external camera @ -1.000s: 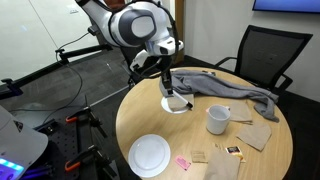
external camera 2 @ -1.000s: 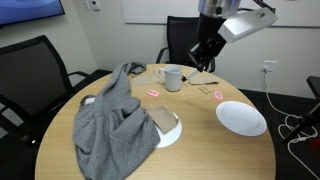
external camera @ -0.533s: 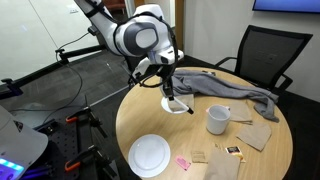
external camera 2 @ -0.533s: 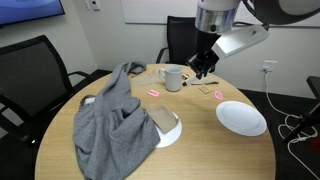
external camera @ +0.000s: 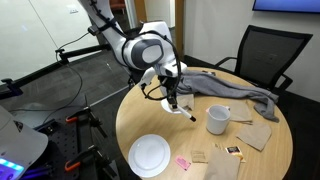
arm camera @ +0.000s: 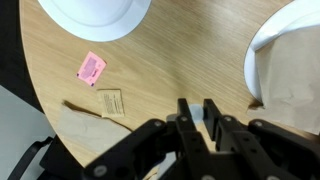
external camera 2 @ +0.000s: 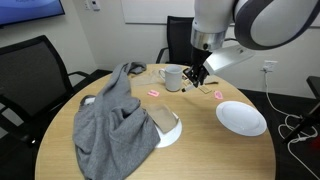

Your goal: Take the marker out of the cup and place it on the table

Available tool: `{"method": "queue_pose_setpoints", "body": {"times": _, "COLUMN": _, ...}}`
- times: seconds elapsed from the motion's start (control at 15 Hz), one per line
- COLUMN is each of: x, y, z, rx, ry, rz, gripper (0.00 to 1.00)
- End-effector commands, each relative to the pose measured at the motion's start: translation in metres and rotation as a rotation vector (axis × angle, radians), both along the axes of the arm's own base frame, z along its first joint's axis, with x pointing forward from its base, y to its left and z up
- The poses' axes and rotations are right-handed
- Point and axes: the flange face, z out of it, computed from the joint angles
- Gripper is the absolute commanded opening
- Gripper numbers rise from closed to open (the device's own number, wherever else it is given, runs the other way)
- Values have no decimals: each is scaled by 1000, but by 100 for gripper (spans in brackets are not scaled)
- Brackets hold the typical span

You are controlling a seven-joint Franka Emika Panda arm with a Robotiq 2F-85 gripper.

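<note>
Pink slip [arm camera: 91, 67] on the left, bare tan table [arm camera: 190, 60] mid-frame, the gripper [arm camera: 198, 108] well above it, jaws narrow on the marker [external camera: 187, 112], clear of the plate [arm camera: 290, 70] at right, likely ready to lay it down

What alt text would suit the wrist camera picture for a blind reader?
Seen from above, the gripper pokes in from the bottom edge over a tan wooden table, its dark fingers close together. A white plate lies at top left, another with a tan napkin on it at right, a pink packet and a tan packet lower left.
</note>
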Motion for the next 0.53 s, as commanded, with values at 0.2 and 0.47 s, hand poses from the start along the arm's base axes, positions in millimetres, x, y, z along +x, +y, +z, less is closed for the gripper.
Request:
{"method": "queue_pose_setpoints", "body": {"times": 0.2, "x": 12, "y": -10, "z": -32, "rx": 18, "ry": -7, "rz": -25, "gripper": 5}}
{"method": "queue_pose_setpoints", "body": {"times": 0.47, "x": 13, "y": -13, "z": -41, "rx": 19, "ry": -5, "rz": -48, "gripper": 5}}
